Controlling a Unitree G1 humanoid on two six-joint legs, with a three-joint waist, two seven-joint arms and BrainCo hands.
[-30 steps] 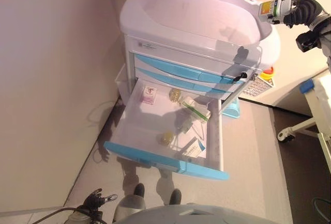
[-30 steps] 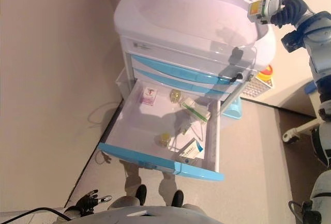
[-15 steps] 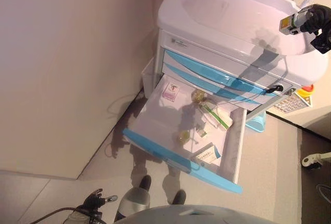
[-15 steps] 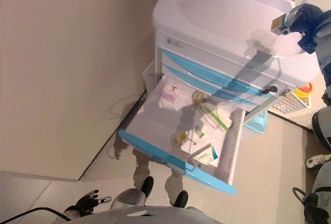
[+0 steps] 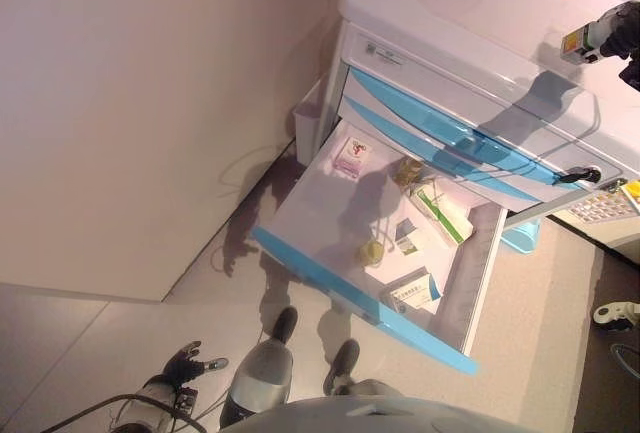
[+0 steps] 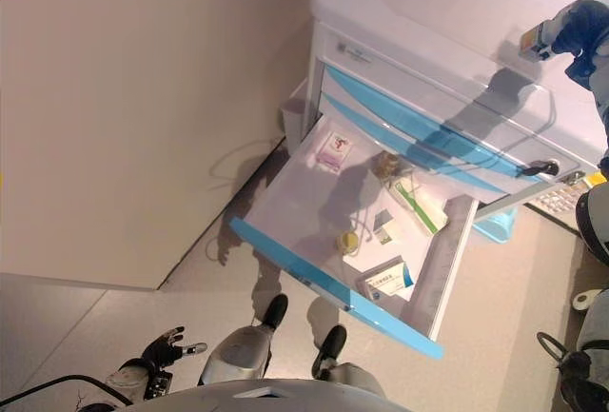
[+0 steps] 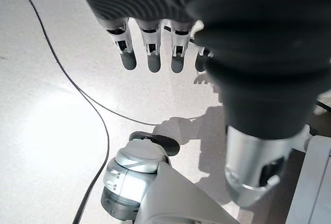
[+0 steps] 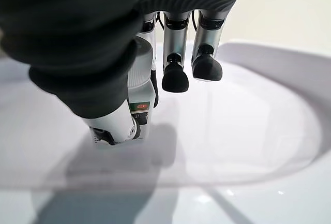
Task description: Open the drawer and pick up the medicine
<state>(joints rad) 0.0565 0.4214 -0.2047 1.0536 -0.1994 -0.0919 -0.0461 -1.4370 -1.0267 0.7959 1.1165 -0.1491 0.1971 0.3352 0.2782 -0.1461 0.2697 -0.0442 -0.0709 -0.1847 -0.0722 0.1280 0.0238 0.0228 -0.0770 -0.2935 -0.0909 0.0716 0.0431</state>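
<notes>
My right hand (image 5: 622,31) is up at the right, over the white cart top (image 5: 470,3), shut on a small white medicine bottle (image 5: 577,43) with a yellow and green label. In the right wrist view the bottle (image 8: 140,87) sits pinched between the thumb and the fingers (image 8: 176,53), just above the cart's white tray. Below it the lowest blue-fronted drawer (image 5: 350,298) stands pulled out. My left hand (image 5: 187,364) hangs low near the floor with relaxed fingers (image 7: 150,48), holding nothing.
In the open drawer lie a pink box (image 5: 350,158), a green-striped box (image 5: 443,215), a blue and white box (image 5: 413,293), a small yellow vial (image 5: 371,251) and a round vial (image 5: 407,170). A beige wall (image 5: 150,103) runs along the left.
The camera has swung, so the whole cart has shifted in the picture. The right hand keeps the bottle over the cart top, and the left hand still hangs low.
</notes>
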